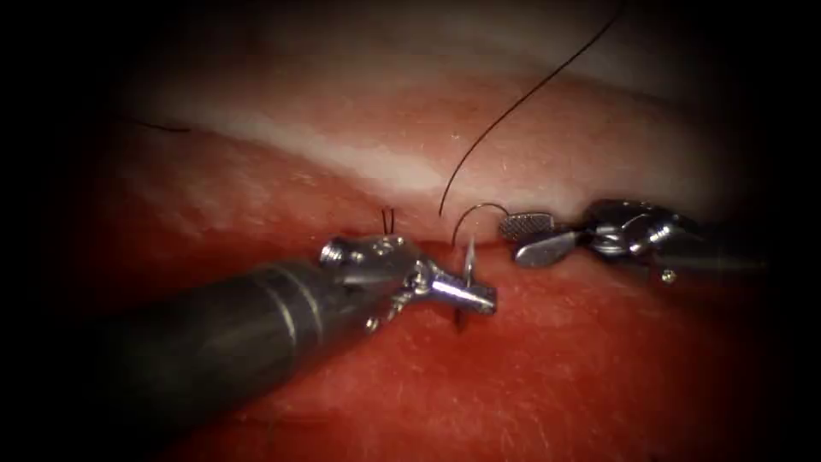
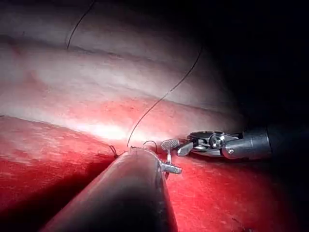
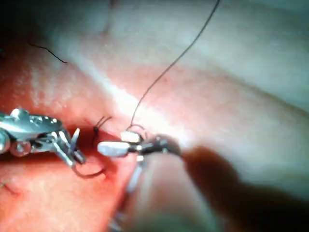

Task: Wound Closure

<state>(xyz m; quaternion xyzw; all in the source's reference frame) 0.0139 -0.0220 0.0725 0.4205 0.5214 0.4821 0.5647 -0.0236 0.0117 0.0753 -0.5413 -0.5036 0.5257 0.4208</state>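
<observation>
The left tool (image 1: 466,291) comes in from the lower left with its jaws shut on the curved needle (image 1: 469,255) near the point. The point stands up above the jaws, and the body runs down below them into the red tissue (image 1: 547,376) at the cut (image 1: 428,242). In the right wrist view the needle (image 3: 91,174) curves under the left tool (image 3: 72,147). The right tool (image 1: 532,237) is just right of the needle, jaws open, holding nothing. A thin arc (image 1: 479,206) rises from the cut to its upper jaw; needle or thread, I cannot tell. Dark thread (image 1: 522,98) climbs from the cut to the upper right.
Two short cut ends of thread (image 1: 388,219) stick up from an earlier stitch just left of the needle. A loose dark thread piece (image 1: 158,127) lies on the pale tissue at the far left. The near tissue is red.
</observation>
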